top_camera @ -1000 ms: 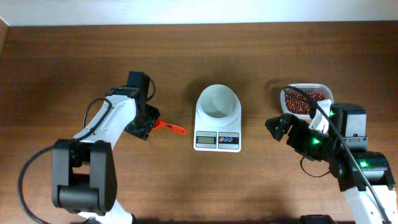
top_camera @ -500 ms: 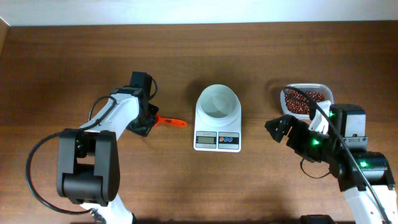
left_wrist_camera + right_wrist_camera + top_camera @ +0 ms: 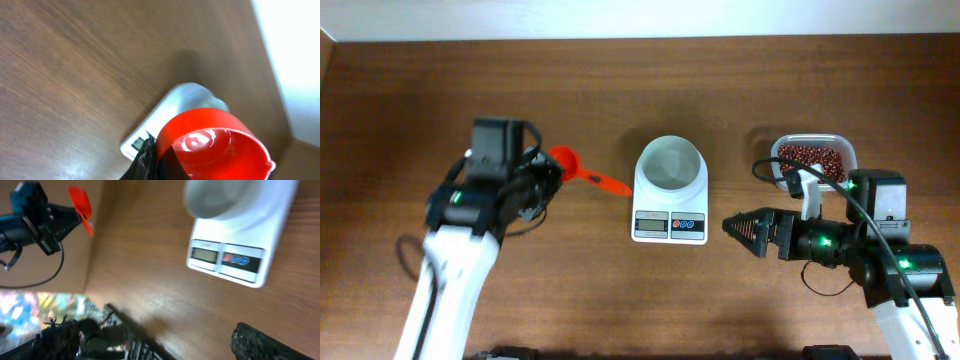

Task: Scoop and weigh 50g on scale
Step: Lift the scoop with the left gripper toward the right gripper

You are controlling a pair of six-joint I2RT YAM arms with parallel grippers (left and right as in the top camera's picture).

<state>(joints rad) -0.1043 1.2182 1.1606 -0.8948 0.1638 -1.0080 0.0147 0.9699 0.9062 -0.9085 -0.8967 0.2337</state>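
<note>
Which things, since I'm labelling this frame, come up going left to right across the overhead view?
The left gripper → orange-red scoop it holds → scale with round bowl → right gripper, open → clear tub of beans.

This looks like a robot lab bench, not a kitchen. A bare wood-grain table [image 3: 620,300] stands with its far edge against a plain pale wall [image 3: 640,15]. A left arm [image 3: 460,250] and a right arm [image 3: 890,270] are mounted at its near edge, white-and-black and trailing loose cables [image 3: 405,255]. The only kitchen ware is staged for a test: a scale [image 3: 670,195] at mid-table, a tub [image 3: 812,137] of beans [image 3: 815,158] toward the right edge, and a scoop [image 3: 582,172].
</note>
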